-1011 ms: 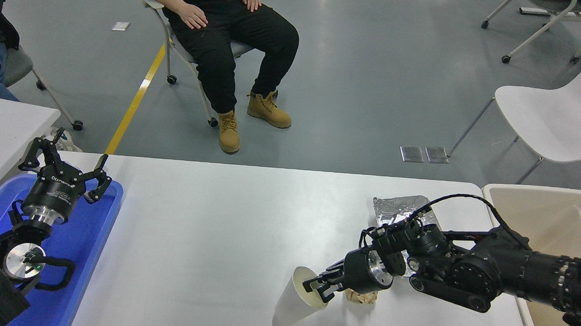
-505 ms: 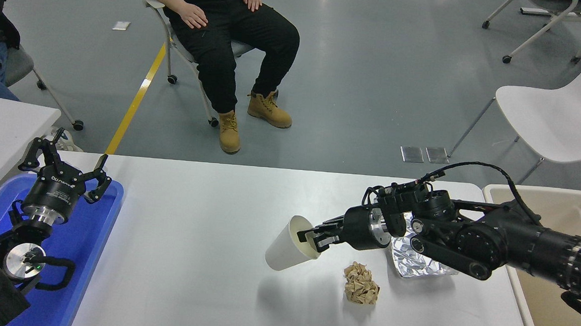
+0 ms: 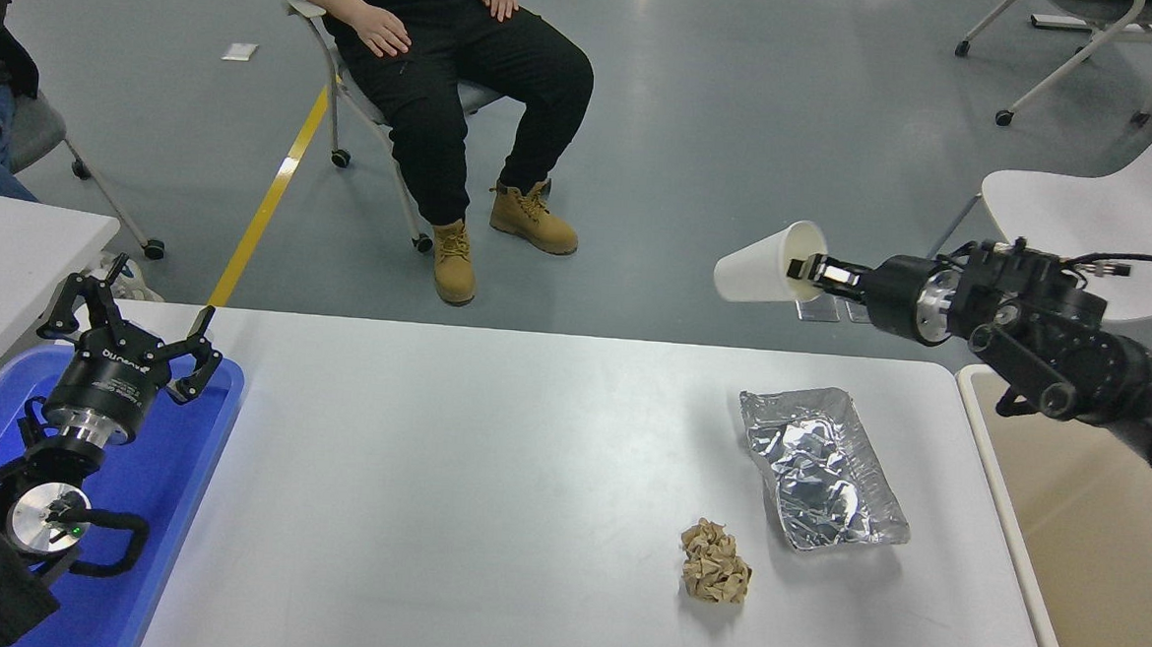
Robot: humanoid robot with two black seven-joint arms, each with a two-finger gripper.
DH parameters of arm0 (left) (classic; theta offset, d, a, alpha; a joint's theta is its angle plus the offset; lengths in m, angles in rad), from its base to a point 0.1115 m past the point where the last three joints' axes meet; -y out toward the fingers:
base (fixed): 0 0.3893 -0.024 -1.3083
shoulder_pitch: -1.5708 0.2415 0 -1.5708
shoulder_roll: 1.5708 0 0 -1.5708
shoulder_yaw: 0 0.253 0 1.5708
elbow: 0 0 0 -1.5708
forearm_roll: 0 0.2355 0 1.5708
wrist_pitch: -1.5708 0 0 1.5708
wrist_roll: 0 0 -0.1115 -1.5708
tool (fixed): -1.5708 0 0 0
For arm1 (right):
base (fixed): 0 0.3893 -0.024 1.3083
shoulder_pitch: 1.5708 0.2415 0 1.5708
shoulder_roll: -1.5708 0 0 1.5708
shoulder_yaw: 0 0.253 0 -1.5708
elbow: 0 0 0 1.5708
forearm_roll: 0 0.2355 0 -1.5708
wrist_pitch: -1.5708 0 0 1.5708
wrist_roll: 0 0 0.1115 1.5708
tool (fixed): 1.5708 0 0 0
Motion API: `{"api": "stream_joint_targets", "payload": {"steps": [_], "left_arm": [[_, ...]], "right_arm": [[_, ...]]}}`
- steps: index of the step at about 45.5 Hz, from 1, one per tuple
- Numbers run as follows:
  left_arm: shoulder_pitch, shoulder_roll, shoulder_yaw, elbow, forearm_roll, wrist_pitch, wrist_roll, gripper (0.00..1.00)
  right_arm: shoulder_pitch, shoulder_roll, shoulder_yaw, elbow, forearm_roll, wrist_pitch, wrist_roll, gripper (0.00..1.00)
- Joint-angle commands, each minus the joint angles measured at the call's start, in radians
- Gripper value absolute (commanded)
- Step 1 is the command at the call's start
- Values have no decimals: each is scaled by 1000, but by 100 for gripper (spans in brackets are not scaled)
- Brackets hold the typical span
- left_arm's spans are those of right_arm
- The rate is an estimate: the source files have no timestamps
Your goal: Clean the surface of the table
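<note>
White table surface lies below right tool clamping a paper cup; no legible writing.

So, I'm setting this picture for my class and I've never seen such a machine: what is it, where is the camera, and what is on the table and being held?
It is a two-armed robot, filmed from a camera high on its own side. Its right gripper holds a white paper cup by the rim, in the air beyond the table surface. A crumpled foil tray and a brown paper ball lie on it. The left gripper is parked, open, over a blue tray. A beige bin stands at the right.
</note>
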Motion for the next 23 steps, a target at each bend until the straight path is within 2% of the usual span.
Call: {"api": "stream_joint_targets", "payload": {"steps": [1,8,23], "left_arm": [[0,0,0,0,0,0,0,100],[0,0,0,0,0,0,0,100],[0,0,0,0,0,0,0,100]], "right_arm": [[-20,-29,-21,-239,241,0,-3,0],[-71,-52,-22,-323,325,-1,-13,0],[-198,-90,-10,-415,353,-6,-84,0]]}}
